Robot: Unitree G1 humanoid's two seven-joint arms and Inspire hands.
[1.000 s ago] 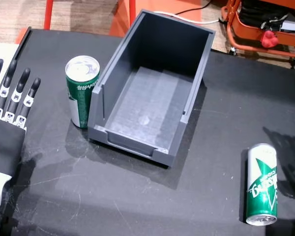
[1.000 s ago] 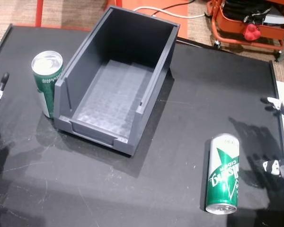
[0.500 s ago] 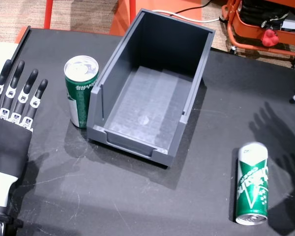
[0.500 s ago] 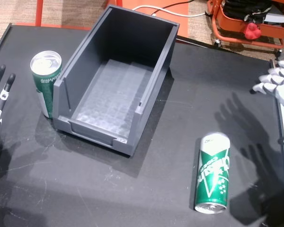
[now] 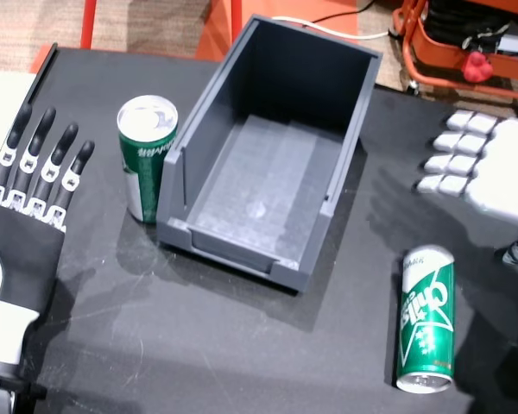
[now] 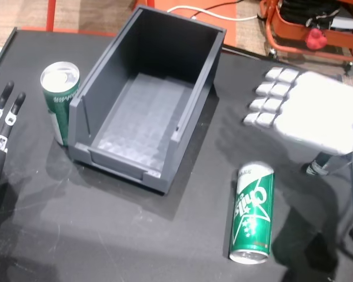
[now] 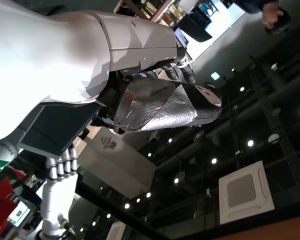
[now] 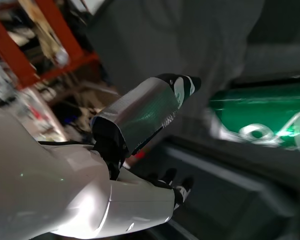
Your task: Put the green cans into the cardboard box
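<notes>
One green can (image 5: 145, 153) (image 6: 61, 100) stands upright against the left outer wall of the grey box (image 5: 216, 112) (image 6: 106, 64), which holds nothing. A second green can (image 5: 426, 318) (image 6: 253, 213) lies on its side on the black table at the right, its top towards me. My left hand (image 5: 30, 203) (image 6: 0, 126) hovers open, fingers spread, left of the upright can. My right hand (image 5: 483, 168) (image 6: 303, 111) is open, palm down, above the table just beyond the lying can. In the right wrist view the lying can (image 8: 262, 122) shows past my thumb.
An orange cart (image 5: 466, 43) (image 6: 309, 26) with a red object stands beyond the table's far right corner. A white cable (image 5: 328, 30) trails behind the box. Orange frame legs stand at the far left. Bare black table (image 5: 198, 345) lies in front of the box.
My right hand has come in from the right edge to hover over the table above the lying can. The lying can has rolled leftward. My left hand has edged to the right.
</notes>
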